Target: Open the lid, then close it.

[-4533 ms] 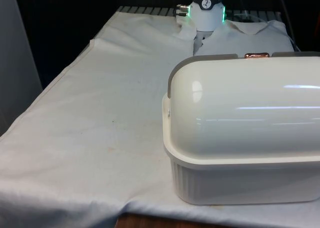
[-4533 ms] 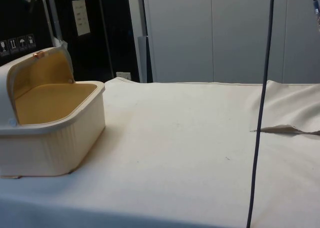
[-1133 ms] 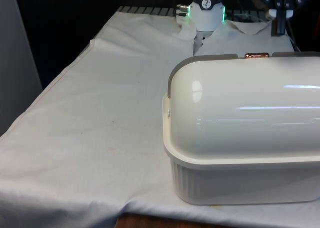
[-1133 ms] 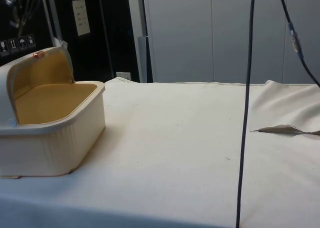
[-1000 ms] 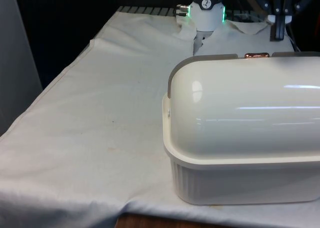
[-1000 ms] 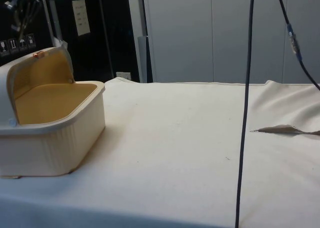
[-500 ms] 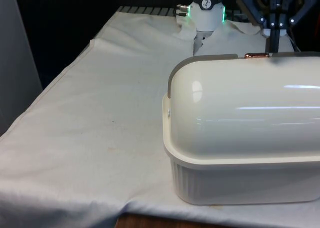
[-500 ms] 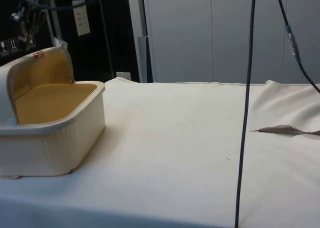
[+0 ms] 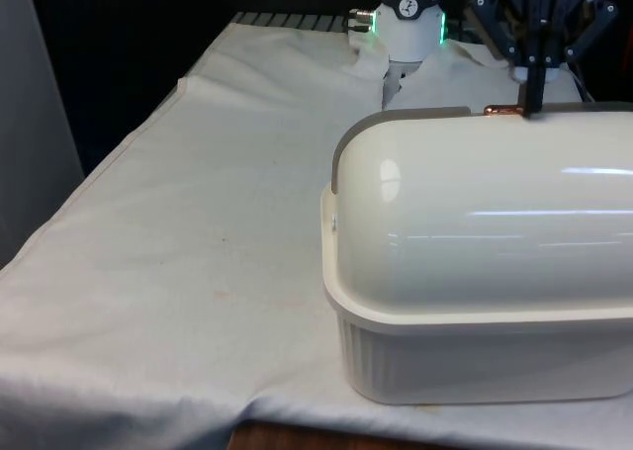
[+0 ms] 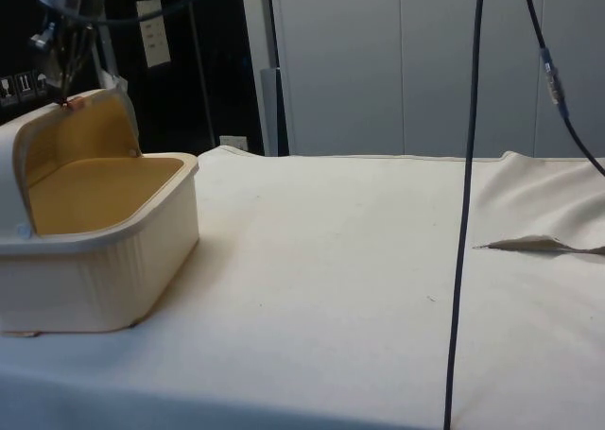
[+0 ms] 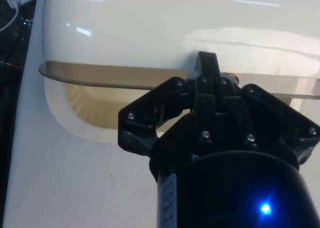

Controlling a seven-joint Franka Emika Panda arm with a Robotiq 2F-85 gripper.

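jaws (image 9: pixel 532 102) lowered onto raised lid's (image 9: pixel 475 213) copper handle (image 9: pixel 504 109), closed together, contact unclear

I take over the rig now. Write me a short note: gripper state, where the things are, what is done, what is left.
Gripper: at the copper handle on the lid's top edge; whether it grips the handle cannot be told.
Bread box: on the white cloth, at the front view's right, its back to the front camera.
Done: the lid is rolled open; the side view shows the tan interior.
Left: close the lid.
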